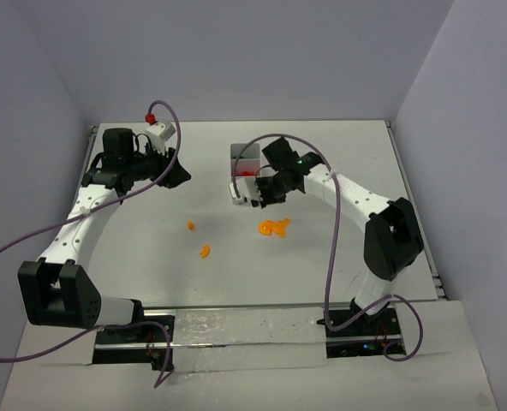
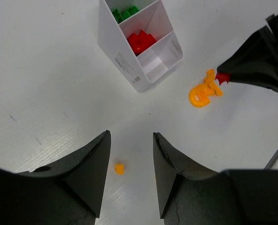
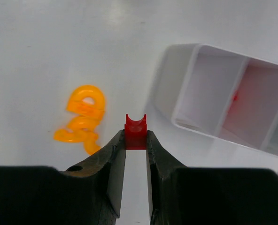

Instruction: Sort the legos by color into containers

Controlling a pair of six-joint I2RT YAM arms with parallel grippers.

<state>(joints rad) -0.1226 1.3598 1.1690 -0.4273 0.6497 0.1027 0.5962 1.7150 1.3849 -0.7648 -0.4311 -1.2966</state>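
The white three-compartment tray stands mid-table. In the left wrist view the tray holds green legos in the far compartment and red legos in the middle one; the near compartment is empty. My right gripper is shut on a small red curved lego, held above the table beside the tray's near end. It is hidden in the top view. A cluster of orange curved legos lies in front of it and a little to the right. My left gripper is open above a tiny orange lego.
In the top view the orange cluster lies in front of the tray, and two single orange pieces lie to its left. My left gripper hovers left of the tray. Grey walls enclose the table.
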